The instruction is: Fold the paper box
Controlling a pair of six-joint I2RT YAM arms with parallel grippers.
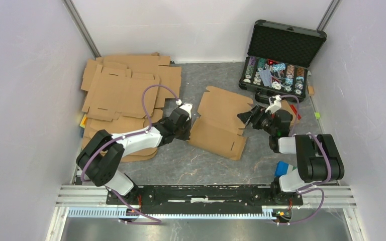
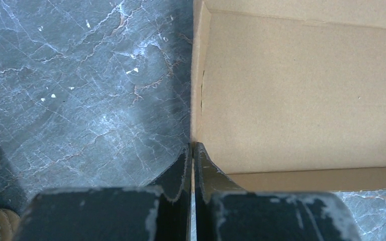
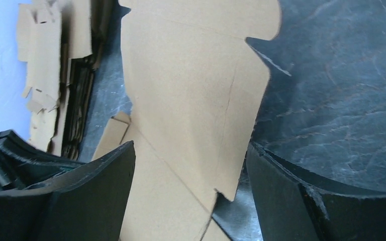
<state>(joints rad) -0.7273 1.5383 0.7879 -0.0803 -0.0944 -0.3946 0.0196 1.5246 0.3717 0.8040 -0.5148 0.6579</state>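
The paper box (image 1: 221, 123) is a brown cardboard blank lying mid-table, partly folded, with its left wall raised. My left gripper (image 1: 187, 124) is at its left edge. In the left wrist view the gripper (image 2: 191, 145) is shut on the thin upright left wall (image 2: 197, 95), and the box floor (image 2: 301, 90) lies to the right. My right gripper (image 1: 250, 116) is at the box's right edge. In the right wrist view it (image 3: 191, 165) is open, with a raised flap (image 3: 196, 75) standing between the spread fingers (image 3: 105, 181) without touching them.
A stack of flat cardboard blanks (image 1: 125, 85) lies at the back left, under and beside my left arm. It also shows in the right wrist view (image 3: 50, 75). An open black case of poker chips (image 1: 281, 55) stands at the back right. A small blue object (image 1: 283, 168) lies by the right arm's base.
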